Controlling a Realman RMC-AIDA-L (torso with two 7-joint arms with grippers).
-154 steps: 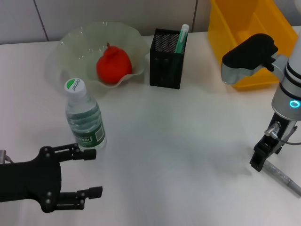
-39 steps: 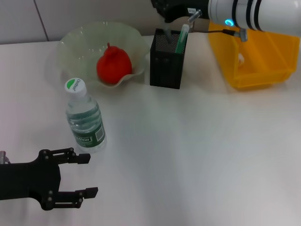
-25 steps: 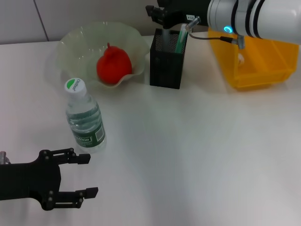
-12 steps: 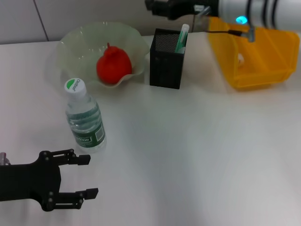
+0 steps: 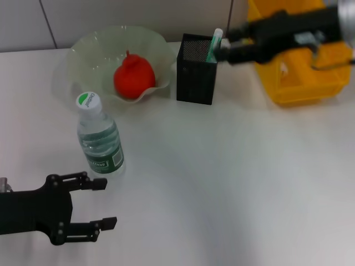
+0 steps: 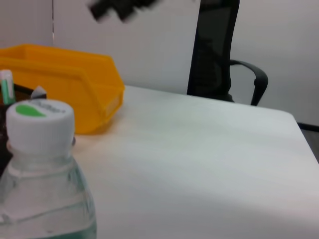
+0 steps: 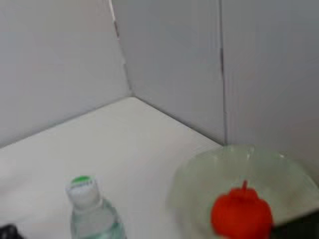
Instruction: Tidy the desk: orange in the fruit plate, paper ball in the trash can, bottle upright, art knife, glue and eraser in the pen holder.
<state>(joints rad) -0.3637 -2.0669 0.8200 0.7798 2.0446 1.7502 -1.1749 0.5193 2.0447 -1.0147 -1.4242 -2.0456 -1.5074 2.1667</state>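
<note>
The orange (image 5: pixel 133 76) lies in the pale-green fruit plate (image 5: pixel 83 52) at the back left, and both show in the right wrist view, orange (image 7: pixel 241 215) and plate (image 7: pixel 199 172). In front of the plate the bottle (image 5: pixel 100 139) stands upright. My left gripper (image 5: pixel 104 203) is open low over the table just in front of the bottle. The black pen holder (image 5: pixel 195 72) holds a green-and-white glue stick (image 5: pixel 214 44). My right gripper (image 5: pixel 228 51) hovers, blurred, just right of the holder's rim. A small white wad, seemingly the paper ball (image 5: pixel 284 68), lies in the yellow trash can (image 5: pixel 310 77). The art knife's end shows in the pen holder; the eraser is out of view.
The left wrist view looks past the bottle (image 6: pixel 42 159) toward the trash can (image 6: pixel 75 94) and a black office chair (image 6: pixel 219 55) beyond the table's edge. White table surface spreads across the middle and right front.
My right arm carried the knife from the table's right front to the pen holder, rose above it, and now has swung to the right. The left gripper has stayed put.
</note>
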